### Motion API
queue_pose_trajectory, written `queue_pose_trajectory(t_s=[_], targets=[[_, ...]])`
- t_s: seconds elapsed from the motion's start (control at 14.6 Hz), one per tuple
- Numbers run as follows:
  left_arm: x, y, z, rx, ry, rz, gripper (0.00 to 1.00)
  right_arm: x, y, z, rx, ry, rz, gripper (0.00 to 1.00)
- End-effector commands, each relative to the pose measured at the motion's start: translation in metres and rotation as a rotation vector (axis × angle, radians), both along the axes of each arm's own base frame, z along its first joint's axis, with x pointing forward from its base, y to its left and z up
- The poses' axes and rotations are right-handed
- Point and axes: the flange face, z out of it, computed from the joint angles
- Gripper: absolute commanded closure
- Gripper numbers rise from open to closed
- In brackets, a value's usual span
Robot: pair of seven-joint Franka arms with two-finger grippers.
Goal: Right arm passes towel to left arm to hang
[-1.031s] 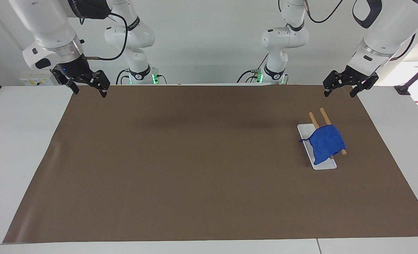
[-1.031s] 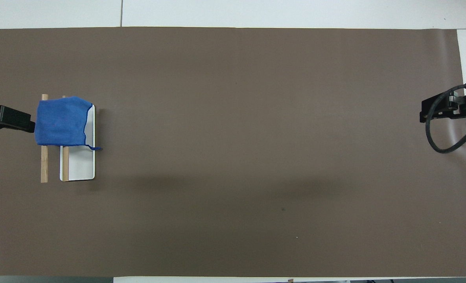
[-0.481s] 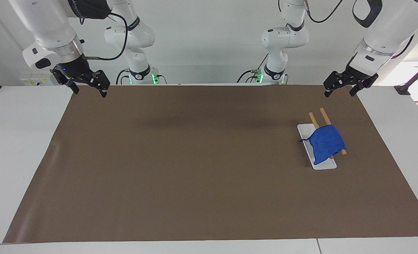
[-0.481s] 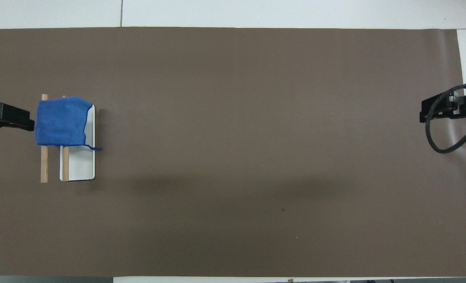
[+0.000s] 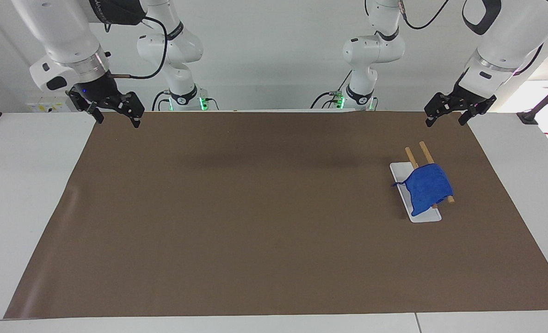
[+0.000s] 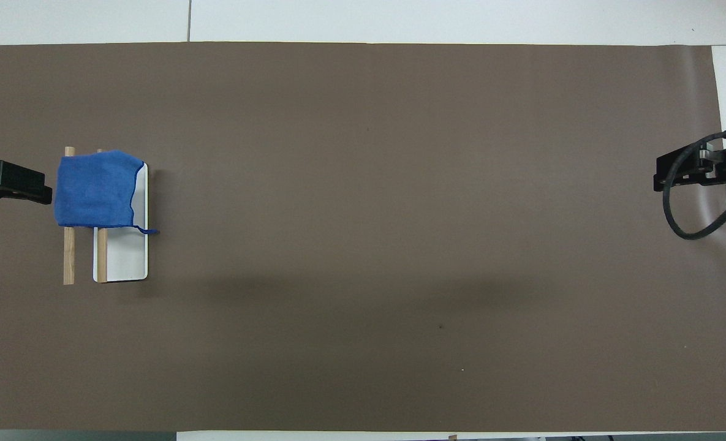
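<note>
We find the towel (image 5: pixel 427 187) draped over the two wooden rails (image 5: pixel 424 151) of a small rack standing on a white base (image 5: pixel 400 173), at the left arm's end of the brown mat (image 5: pixel 264 222). It covers the rails across their middle and sags toward the base, its little corner loop (image 5: pixel 396 184) trailing off the edge that faces the middle of the mat. Draped like this, the cloth rests on both rails by its own weight and needs no grip, so we judge the hanging done.

Our left gripper (image 5: pixel 446 119) hovers in the air over the left arm's end of the mat, with its fingers spread apart and nothing between them. The towel sits well below and clear of those fingertips, with open mat between; in the overhead view the gripper's tip lies just beside the cloth's outer edge, but the facing view shows it raised high, not touching. We read this height as a way to stay clear of the rack, so the cloth cannot be dragged off.

Our right gripper (image 5: pixel 114 117), the one with the small blue light, hangs over the edge of the mat at the right arm's end, fingers likewise released and empty. The towel is well apart from these fingers, with nearly the whole mat between them. This arm waits, with no visible work left for it.
</note>
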Motion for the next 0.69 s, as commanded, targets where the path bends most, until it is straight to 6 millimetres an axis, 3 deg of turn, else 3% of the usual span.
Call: queue_pose_trajectory(t_s=[0.0, 0.62], targets=[[-0.0124, 0.0003, 0.0129, 0.005, -0.020, 0.013, 0.00, -0.0048, -0.0026, 0.0001, -0.013, -0.006, 0.023, 0.00], [-0.0128, 0.0027, 0.0137, 0.006, -0.022, 0.019, 0.00, -0.0072, -0.0059, 0.0004, -0.010, 0.005, 0.084, 0.00]])
